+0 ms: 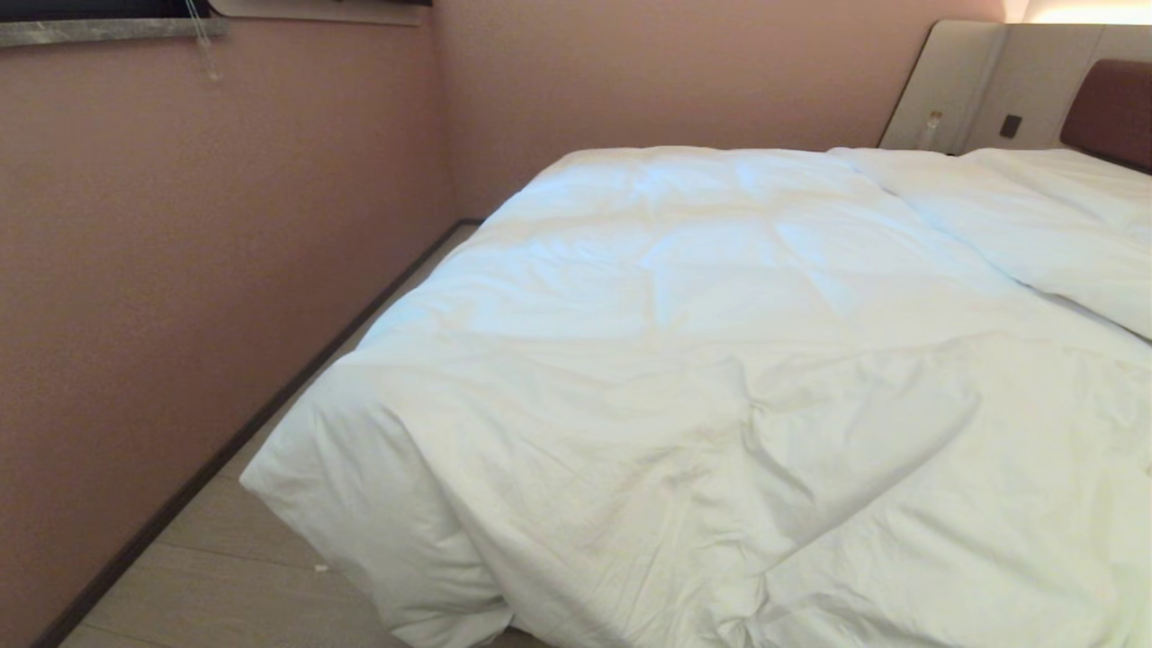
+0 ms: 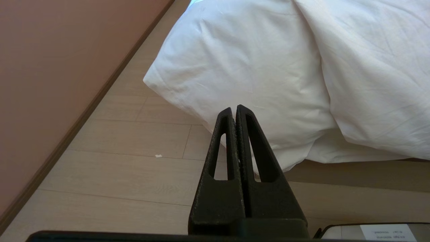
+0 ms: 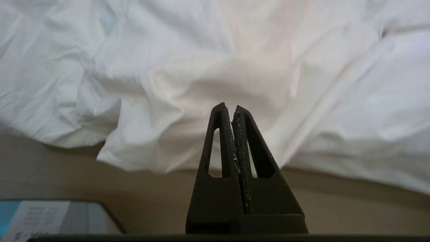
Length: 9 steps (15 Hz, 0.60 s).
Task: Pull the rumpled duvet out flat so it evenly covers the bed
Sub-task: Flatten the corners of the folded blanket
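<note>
The puffy white duvet (image 1: 702,360) lies spread over the bed, creased near the foot, with its lower corner (image 1: 297,468) drooping toward the floor. The bed's brown headboard (image 1: 1111,108) shows at the far right. Neither arm appears in the head view. In the left wrist view my left gripper (image 2: 234,109) is shut and empty, low over the floor, short of the hanging duvet corner (image 2: 235,67). My right gripper (image 3: 229,109) is shut and empty too, facing the duvet's draped foot edge (image 3: 215,67) without touching it.
A pink wall (image 1: 180,270) with a dark skirting runs along the bed's left side, leaving a narrow strip of pale wood floor (image 1: 225,576). Pillows (image 1: 1035,216) lie at the head. Beige panels (image 1: 972,81) flank the headboard. A labelled part of the robot (image 3: 50,215) sits low.
</note>
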Motion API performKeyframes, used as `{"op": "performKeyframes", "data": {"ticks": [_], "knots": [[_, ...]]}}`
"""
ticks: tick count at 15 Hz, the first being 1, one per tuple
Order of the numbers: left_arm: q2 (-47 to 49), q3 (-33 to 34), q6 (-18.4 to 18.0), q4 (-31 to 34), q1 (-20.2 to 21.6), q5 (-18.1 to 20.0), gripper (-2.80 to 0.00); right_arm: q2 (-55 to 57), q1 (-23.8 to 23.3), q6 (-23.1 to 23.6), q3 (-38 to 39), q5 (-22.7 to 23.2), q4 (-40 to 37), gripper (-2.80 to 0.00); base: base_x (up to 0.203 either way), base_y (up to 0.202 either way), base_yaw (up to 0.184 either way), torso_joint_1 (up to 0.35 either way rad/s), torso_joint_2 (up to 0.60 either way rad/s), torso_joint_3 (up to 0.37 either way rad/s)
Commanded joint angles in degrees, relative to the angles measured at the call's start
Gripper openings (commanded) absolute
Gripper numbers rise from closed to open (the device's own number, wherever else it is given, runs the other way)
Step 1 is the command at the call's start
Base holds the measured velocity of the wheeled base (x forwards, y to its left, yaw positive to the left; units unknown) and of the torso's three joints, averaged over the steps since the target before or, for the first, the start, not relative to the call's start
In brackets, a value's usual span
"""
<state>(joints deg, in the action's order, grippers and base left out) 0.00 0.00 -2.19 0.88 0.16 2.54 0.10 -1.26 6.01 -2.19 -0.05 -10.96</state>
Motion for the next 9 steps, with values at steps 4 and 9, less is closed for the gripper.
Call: {"op": "performKeyframes", "data": {"ticks": [4, 9], "knots": [[0.0, 0.0, 0.0, 0.0, 0.0, 0.0, -2.80, -0.1, 0.0, -0.1, 2.1, 1.7, 10.6, -2.80, 0.000, 0.000, 0.000, 0.000, 0.00, 0.000], [0.0, 0.0, 0.0, 0.0, 0.0, 0.0, -2.80, -0.1, 0.0, -4.3, 2.2, 1.1, 10.8, -2.80, 0.000, 0.000, 0.000, 0.000, 0.00, 0.000]]}}
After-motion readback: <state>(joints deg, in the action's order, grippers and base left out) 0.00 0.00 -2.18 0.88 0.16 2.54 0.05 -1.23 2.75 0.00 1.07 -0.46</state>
